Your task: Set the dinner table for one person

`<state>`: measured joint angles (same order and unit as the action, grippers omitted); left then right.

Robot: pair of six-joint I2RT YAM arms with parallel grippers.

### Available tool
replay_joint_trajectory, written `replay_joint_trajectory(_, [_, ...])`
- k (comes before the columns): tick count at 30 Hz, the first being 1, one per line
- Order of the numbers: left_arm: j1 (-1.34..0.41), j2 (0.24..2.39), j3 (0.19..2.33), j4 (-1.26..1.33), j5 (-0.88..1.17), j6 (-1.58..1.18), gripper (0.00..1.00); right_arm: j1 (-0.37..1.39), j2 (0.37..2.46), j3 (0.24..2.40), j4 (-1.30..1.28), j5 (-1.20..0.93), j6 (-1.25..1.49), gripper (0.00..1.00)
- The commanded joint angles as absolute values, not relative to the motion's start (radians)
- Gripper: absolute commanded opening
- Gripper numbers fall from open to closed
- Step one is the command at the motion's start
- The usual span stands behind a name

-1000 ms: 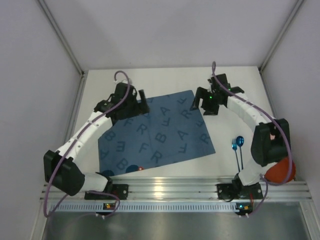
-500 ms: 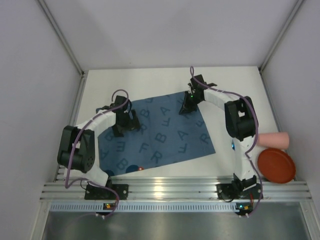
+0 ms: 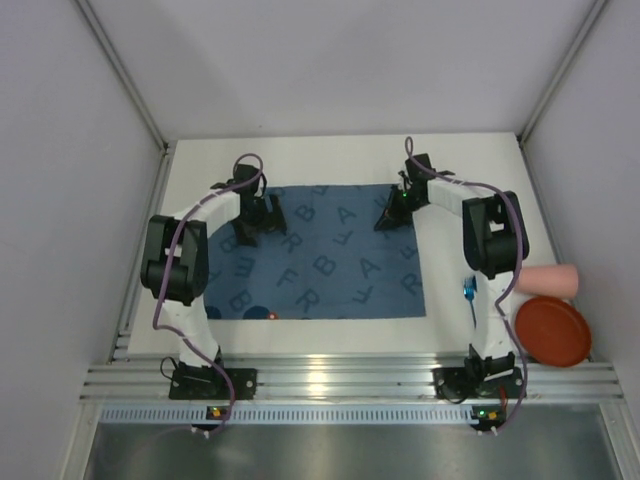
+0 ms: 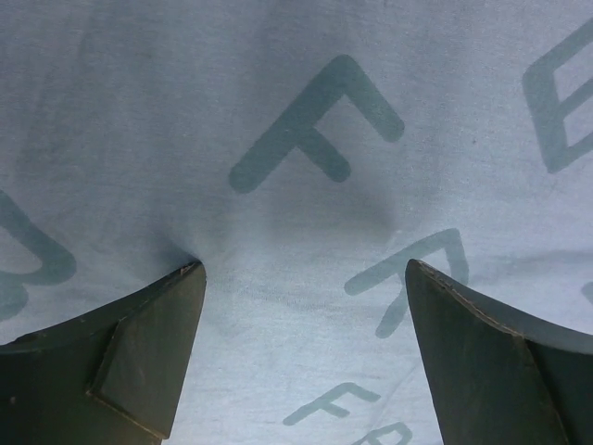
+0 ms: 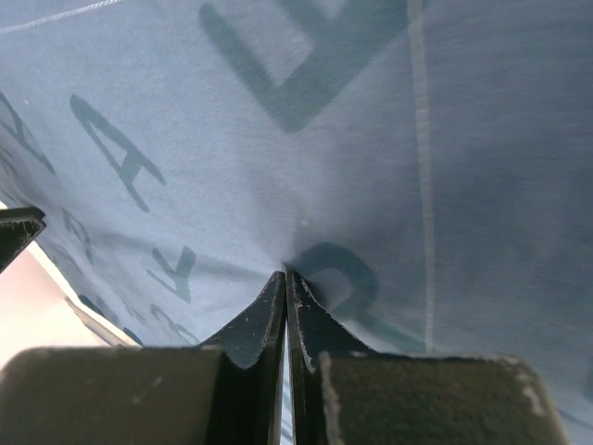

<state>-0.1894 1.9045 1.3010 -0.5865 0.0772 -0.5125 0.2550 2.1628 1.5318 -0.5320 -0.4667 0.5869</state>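
Blue cloth placemat [image 3: 330, 265] lies limp on the rigid, fixed white bench [image 3: 300, 160] spanning your workspace; take cloth by its edges. Your right fingers [image 5: 264, 320] pinch a pucker; left fingers [image 4: 139, 352] gape, empty.

**Printed letters on placemat**

The dark blue cloth placemat [image 3: 330, 260] on the dinner table [image 3: 300, 160] is covered with scattered darker capitals, turned at mixed angles. Top view reads B, A, R, F, E. Left wrist view: one large F, with a smaller R and F. Right wrist view: A, R and F; the other letters are cut off.
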Motion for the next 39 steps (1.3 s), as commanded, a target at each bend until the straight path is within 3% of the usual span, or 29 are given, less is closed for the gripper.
replay_joint_trajectory(1, [-0.186,1.994,1.338,-0.557,0.133,-0.491,0.94,0.199,2.175,1.525,-0.548,-0.344,0.532,0.0])
replay_joint_trajectory(11, [-0.187,2.01,1.355,-0.554,0.196,-0.531,0.93,0.187,2.212,1.638,-0.609,-0.302,0.482,0.0])
replay_joint_trajectory(19, [-0.202,1.933,1.35,-0.577,0.196,-0.58,0.93,0.186,2.136,1.723,-0.621,-0.408,0.436,0.01])
replay_joint_trajectory(22, [-0.204,1.879,1.376,-0.601,0.181,-0.586,0.94,0.175,1.972,1.709,-0.641,-0.376,0.431,0.56])
replay_joint_trajectory(23, [-0.204,1.87,1.397,-0.606,0.178,-0.584,0.95,0.157,1.871,1.695,-0.647,-0.332,0.443,0.81])
replay_joint_trajectory(25, [-0.204,1.855,1.423,-0.63,0.175,-0.584,0.95,0.124,1.766,1.622,-0.666,-0.276,0.474,0.99])
replay_joint_trajectory(29, [-0.215,1.822,1.46,-0.65,0.176,-0.589,0.95,-0.035,1.49,1.456,-0.759,-0.006,0.572,1.0])
replay_joint_trajectory(32, [-0.236,1.815,1.451,-0.65,0.178,-0.598,0.95,-0.157,1.398,1.347,-0.871,0.231,0.581,1.0])
replay_joint_trajectory(35, [-0.287,1.813,1.44,-0.656,0.176,-0.594,0.95,-0.227,1.39,1.286,-0.96,0.447,0.559,1.0])
replay_joint_trajectory(39, [-0.345,1.801,1.431,-0.681,0.17,-0.58,0.95,-0.284,1.377,1.244,-0.963,0.558,0.568,1.0])
